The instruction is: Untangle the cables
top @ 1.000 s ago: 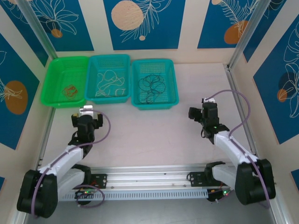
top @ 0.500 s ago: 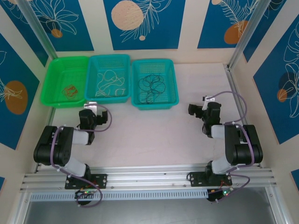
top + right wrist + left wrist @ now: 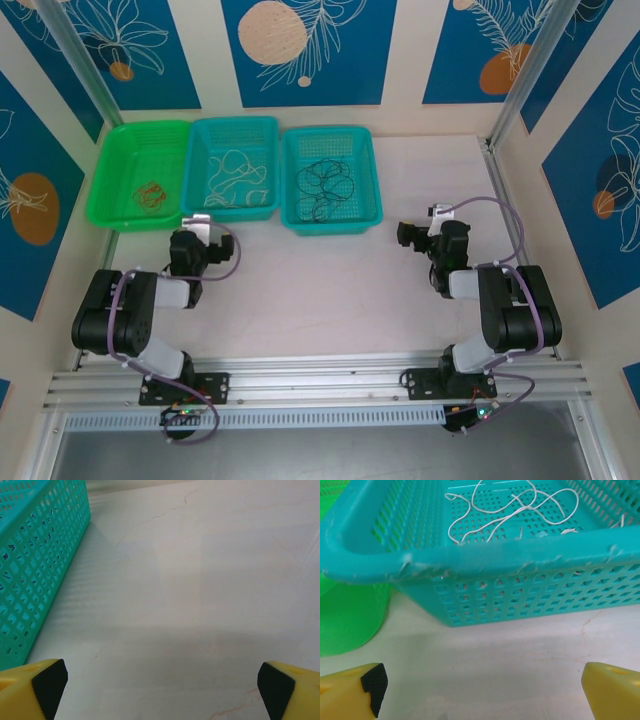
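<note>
A: Gaping wide, both claws carry nothing. The left gripper [image 3: 480, 685] faces the middle basket [image 3: 470, 560] at its twelve o'clock, and the right gripper [image 3: 160, 680] hangs over bare table [image 3: 210, 570].

B: And the cables?

A: Already apart, I judge. The white cable [image 3: 235, 178] is in that basket, the red cable [image 3: 150, 193] in the green basket [image 3: 145, 125] at ten, and the black cable [image 3: 328, 188] in the right basket [image 3: 330, 131] at two.

B: Handling?

A: Light, limp, likely slippery; pinch a raised loop. Both arms sit folded low near their bases.
</note>
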You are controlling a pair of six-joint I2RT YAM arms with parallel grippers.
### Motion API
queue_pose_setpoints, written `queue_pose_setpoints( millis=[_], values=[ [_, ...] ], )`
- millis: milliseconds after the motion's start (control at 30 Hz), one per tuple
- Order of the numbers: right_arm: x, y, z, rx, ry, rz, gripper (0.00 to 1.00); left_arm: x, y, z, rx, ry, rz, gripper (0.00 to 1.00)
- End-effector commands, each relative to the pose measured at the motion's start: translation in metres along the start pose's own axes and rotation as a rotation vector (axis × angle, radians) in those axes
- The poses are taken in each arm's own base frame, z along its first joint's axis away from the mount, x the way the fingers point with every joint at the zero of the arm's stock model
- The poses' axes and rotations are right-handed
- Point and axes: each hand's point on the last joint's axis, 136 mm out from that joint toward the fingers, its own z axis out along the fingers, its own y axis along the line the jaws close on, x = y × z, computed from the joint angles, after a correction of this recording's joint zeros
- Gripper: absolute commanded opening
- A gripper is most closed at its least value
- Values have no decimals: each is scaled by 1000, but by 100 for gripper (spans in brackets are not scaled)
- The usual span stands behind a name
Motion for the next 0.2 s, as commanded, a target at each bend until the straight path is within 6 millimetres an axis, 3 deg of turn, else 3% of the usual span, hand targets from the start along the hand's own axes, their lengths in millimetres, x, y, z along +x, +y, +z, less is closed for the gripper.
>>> queue_pose_setpoints(
  millis=[0,167],
  values=[
    [-11,2,1,-15,-38,-24,99,-13,-4,2,34,-33,15,100],
    [-11,3,0,-13,-46,-28,99,-13,-4,2,34,-32,16,100]
  ],
)
